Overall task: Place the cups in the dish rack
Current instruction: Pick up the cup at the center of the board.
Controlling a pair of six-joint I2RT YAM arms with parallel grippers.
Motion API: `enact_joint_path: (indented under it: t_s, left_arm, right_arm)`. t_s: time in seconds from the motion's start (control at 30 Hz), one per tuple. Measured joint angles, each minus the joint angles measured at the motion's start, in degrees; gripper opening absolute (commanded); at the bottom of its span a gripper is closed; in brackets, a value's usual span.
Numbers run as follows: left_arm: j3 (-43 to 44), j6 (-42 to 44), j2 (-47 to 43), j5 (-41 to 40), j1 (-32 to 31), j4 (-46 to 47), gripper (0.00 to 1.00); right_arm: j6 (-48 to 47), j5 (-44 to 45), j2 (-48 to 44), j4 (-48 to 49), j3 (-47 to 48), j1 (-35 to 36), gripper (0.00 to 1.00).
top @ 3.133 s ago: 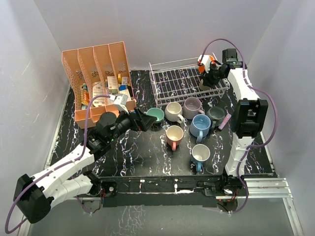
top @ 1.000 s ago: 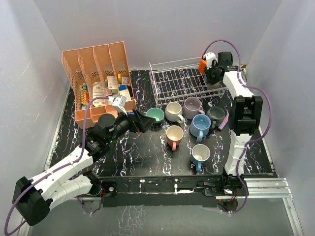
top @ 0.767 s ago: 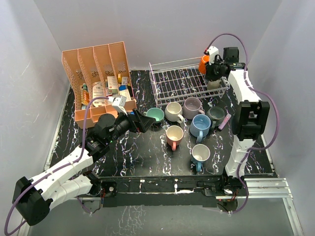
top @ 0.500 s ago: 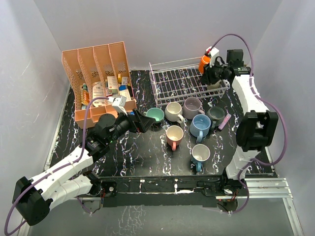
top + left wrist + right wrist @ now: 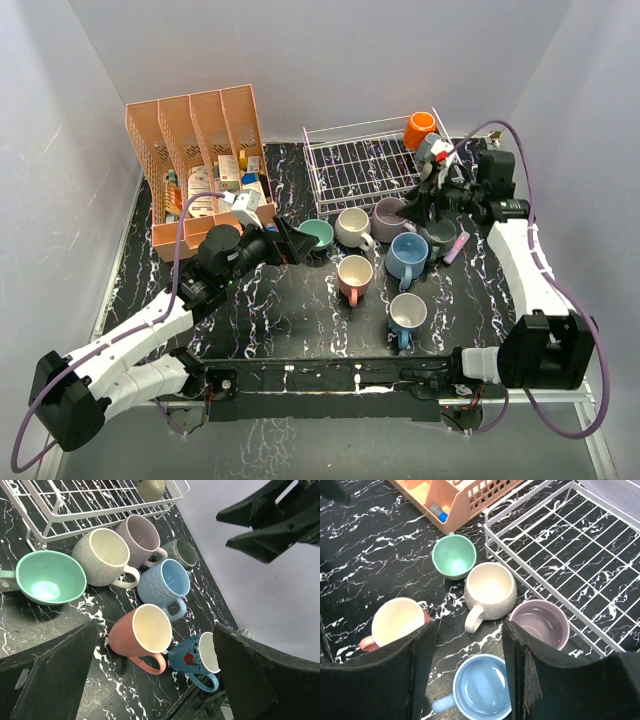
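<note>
Well, left claw (image 5: 155,672) and right claw (image 5: 470,630) gape empty. Cups (image 5: 408,251) crowd at rack's (image 5: 360,165) 6 o'clock; grabbing one may topple neighbours.

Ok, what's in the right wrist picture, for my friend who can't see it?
Seen from above through the open right pincer, five mugs stand on a black marbled table: light blue nearest, then pink, cream, lilac, teal. A white wire dish rack fills the upper right.

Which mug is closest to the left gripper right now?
The mint-green mug, leftmost of the cluster on the table. It sits well below and beyond the fingertips of the open left gripper. The cream, pink, lilac and blue mugs all lie further to the right.
</note>
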Motion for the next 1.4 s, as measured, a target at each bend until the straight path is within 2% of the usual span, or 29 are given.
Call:
enact_joint_path:
  t_s: [0.37, 0.6, 0.77, 1.0, 1.1, 1.2, 1.4]
  left_arm:
    - [4.39, -0.46, 2.36, 0.37, 0.00, -2.58, 0.95]
    - [10.12, -1.53, 8.59, 1.27, 0.00, -6.21, 0.87]
    - [19.06, -0.44, 16.94, 0.28, -0.24, -15.98, 0.83]
    - [34.62, 6.21, 28.89, -10.56, -7.26, -33.31, 0.81]
    - [40.11, 9.70, 33.46, -15.06, -11.08, -38.34, 0.80]
    - [43.82, 12.68, 37.11, -17.79, -13.79, -42.29, 0.74]
    - [48.85, 17.81, 42.86, -19.28, -15.69, -47.95, 0.68]
  right_arm:
    - [1.07, -11.30, -7.65, 7.21, -15.34, -7.80, 0.59]
    - [2.14, -16.26, -9.90, 11.19, -20.85, -10.29, 0.60]
    - [2.27, -17.11, -9.90, 12.31, -21.88, -11.04, 0.60]
    - [2.25, -16.13, -10.08, 12.57, -21.88, -11.08, 0.60]
    - [2.25, -15.67, -10.08, 12.55, -21.88, -11.08, 0.61]
    - [2.25, -15.13, -10.05, 12.55, -21.88, -11.08, 0.61]
    - [2.21, -14.60, -9.88, 12.55, -21.88, -11.08, 0.61]
